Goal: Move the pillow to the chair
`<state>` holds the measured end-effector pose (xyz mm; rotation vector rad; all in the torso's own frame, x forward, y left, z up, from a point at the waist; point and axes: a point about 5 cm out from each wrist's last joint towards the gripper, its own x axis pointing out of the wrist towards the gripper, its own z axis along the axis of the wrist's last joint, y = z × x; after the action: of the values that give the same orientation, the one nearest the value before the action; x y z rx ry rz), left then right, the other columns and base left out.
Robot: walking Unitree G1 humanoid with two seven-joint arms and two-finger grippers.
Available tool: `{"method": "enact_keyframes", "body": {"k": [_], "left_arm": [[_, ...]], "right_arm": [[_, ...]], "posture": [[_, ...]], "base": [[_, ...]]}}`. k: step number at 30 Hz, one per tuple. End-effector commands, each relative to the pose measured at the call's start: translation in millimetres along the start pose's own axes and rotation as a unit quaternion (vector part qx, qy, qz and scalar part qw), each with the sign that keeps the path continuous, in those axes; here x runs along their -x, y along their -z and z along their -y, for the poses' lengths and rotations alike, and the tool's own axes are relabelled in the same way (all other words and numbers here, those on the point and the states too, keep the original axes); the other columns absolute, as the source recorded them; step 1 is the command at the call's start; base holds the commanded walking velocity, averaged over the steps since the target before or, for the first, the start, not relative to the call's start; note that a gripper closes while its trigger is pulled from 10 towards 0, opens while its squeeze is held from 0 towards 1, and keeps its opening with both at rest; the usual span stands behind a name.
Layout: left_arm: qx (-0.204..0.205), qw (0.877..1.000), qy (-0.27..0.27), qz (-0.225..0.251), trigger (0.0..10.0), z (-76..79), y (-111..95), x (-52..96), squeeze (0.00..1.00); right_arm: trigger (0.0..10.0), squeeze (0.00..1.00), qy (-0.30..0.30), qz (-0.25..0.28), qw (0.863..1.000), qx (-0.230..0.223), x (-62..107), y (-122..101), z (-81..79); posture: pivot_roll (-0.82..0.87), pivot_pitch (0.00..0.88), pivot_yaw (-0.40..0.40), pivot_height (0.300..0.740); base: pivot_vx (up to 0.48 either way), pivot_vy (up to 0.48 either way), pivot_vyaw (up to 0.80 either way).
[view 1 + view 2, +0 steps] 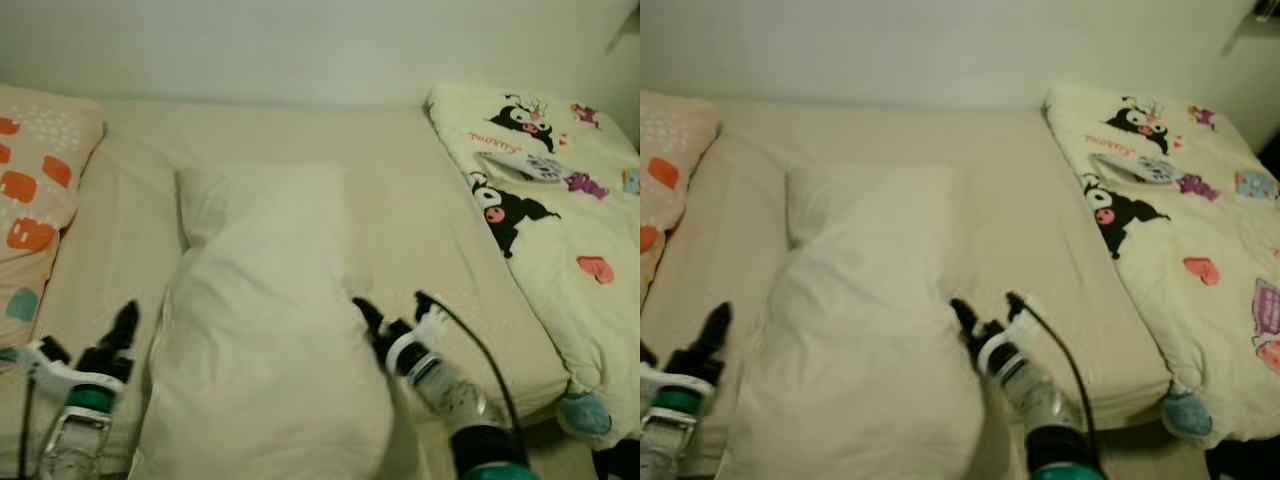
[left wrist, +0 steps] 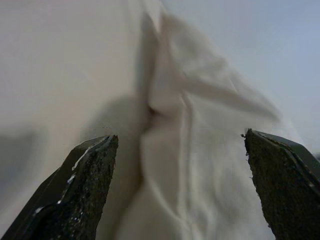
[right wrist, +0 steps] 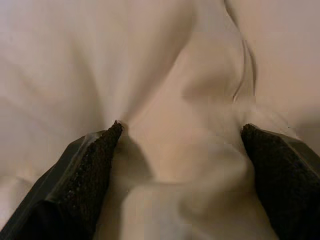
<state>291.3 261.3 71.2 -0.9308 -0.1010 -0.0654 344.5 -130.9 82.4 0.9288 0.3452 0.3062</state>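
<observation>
Now the pillow (image 1: 265,330) is lying on the bed (image 1: 410,215), its long axis running from frame centre down to the bottom edge. Spread and empty, the right gripper (image 1: 392,312) is pressing its fingers into the pillow's right edge (nearer, I judge), while the left gripper (image 1: 122,330), fingers parted, is flanking the left edge.

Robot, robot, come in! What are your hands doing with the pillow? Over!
Left gripper open, beside pillow. Right gripper open, fingers pressing pillow's other edge. Pillow flat on bed, not lifted. Nothing in the way.
</observation>
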Motion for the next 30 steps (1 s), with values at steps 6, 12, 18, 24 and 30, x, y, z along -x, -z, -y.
{"method": "enact_keyframes", "body": {"k": [6, 12, 18, 24, 30], "left_arm": [[0.017, 0.985, 0.043, -0.165, 10.0, 3.0, 57.3, 14.5, 1.00], [0.023, 0.978, 0.055, -0.201, 10.0, 4.2, 69.9, 17.0, 1.00], [0.041, 0.958, 0.111, -0.261, 10.0, 14.9, 81.2, 21.5, 0.00], [0.011, 0.943, 0.116, -0.311, 10.0, 14.0, 93.7, 27.3, 0.00], [0.013, 0.959, 0.087, -0.268, 0.0, 10.1, 88.8, 19.6, 0.00]], "right_arm": [[10.0, 0.00, -0.088, -0.049, 0.993, -0.064, 4.3, 38.8, -10.8], [10.0, 0.00, -0.172, -0.060, 0.977, -0.108, 2.8, 42.2, -33.1], [10.0, 0.00, -0.219, -0.098, 0.967, -0.084, 4.8, 46.7, -44.1], [10.0, 0.00, -0.257, -0.134, 0.957, -0.027, 10.5, 55.0, -51.6], [0.0, 0.00, -0.276, -0.161, 0.947, -0.008, 13.9, 61.8, -54.7]], "posture": [[-0.04, 0.180, -0.007, 0.607], [-0.04, 0.177, -0.006, 0.607], [-0.03, 0.171, -0.008, 0.607], [-0.04, 0.164, -0.010, 0.607], [-0.04, 0.158, -0.013, 0.607]], "base": [[0.000, 0.000, 0.00], [0.000, 0.000, 0.00], [0.000, 0.000, 0.00], [0.000, 0.000, 0.00], [0.000, 0.000, 0.00]]}}
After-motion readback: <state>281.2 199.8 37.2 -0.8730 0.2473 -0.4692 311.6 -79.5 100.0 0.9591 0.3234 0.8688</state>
